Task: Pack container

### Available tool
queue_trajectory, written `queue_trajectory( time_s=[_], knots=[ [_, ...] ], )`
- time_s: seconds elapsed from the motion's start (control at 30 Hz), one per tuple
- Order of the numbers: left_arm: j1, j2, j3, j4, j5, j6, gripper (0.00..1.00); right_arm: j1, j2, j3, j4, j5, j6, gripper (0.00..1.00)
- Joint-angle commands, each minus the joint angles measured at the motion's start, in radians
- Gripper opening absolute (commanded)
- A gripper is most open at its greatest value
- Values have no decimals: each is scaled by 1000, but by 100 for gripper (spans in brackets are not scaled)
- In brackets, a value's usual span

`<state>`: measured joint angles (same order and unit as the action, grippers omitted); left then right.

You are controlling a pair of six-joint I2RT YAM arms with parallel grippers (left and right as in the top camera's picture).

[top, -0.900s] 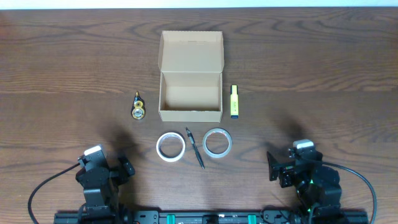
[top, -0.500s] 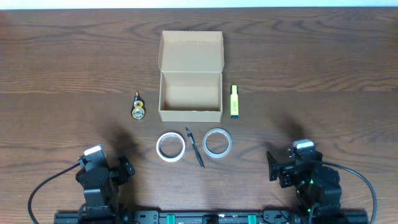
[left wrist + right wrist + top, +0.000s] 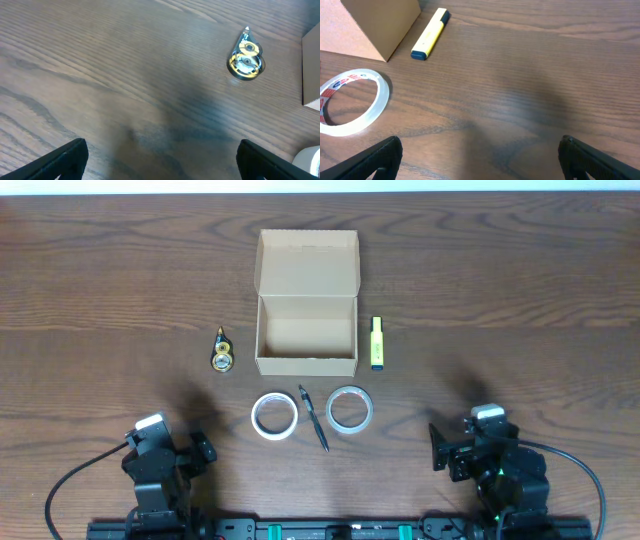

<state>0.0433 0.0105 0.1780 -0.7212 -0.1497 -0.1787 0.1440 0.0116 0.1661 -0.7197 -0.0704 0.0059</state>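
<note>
- Mid-table on dark, grained wood: small tan corrugated cardboard box (image 3: 306, 335), flap lid hinged back, open.
- Left of it, apart: teardrop clear plastic tape dispenser (image 3: 221, 351); just right: yellow plastic highlighter (image 3: 377, 343).
- Nearer the arms: white tape roll (image 3: 273, 417), slim black pen (image 3: 313, 418), glossy clear tape roll (image 3: 350, 409).
- Left gripper (image 3: 160, 165) and right gripper (image 3: 480, 160): black fingers spread wide, holding nothing.

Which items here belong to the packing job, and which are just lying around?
Job: open cardboard box.
Loose beside it, perhaps meant for packing: correction tape, white tape roll, pen, clear tape roll, highlighter.
</note>
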Motion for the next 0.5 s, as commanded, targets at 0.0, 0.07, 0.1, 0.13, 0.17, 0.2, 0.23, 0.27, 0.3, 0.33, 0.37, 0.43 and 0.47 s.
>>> queue_trajectory(
  time_s=[0.0, 0.07, 0.1, 0.13, 0.17, 0.2, 0.23, 0.27, 0.3, 0.33, 0.37, 0.43, 0.47],
  knots=[
    [2, -7, -13, -6, -10, 15, 95, -5, -6, -5, -2, 3, -11, 99],
    [2, -7, -13, -6, -10, 15, 95, -5, -6, -5, -1, 2, -11, 99],
    [2, -7, -13, -6, -10, 15, 95, -5, -6, -5, 2, 3, -11, 99],
    [2, -7, -13, -6, -10, 15, 95, -5, -6, -5, 10, 3, -11, 99],
    [2, -7, -13, -6, -10, 15, 95, -5, 3, 6, 18, 3, -1, 99],
    [2, -7, -13, -6, -10, 15, 95, -5, 28, 29, 21, 2, 1, 99],
    [2, -7, -13, -6, -10, 15, 95, -5, 80, 72, 24, 2, 0, 99],
    [2, -7, -13, -6, -10, 15, 96, -5, 163, 139, 24, 3, 0, 99],
    [2, -7, -13, -6, -10, 15, 96, -5, 241, 199, 24, 3, 0, 99],
    [2, -7, -13, -6, -10, 15, 95, -5, 299, 242, 23, 3, 0, 99],
    [2, -7, -13, -6, -10, 15, 95, -5, 388, 309, 23, 3, 9, 99],
    [2, -7, -13, -6, -10, 15, 96, -5, 509, 404, 19, 3, 32, 99],
    [2, -7, -13, -6, -10, 15, 95, -5, 611, 489, 17, 2, 54, 99]
  ],
)
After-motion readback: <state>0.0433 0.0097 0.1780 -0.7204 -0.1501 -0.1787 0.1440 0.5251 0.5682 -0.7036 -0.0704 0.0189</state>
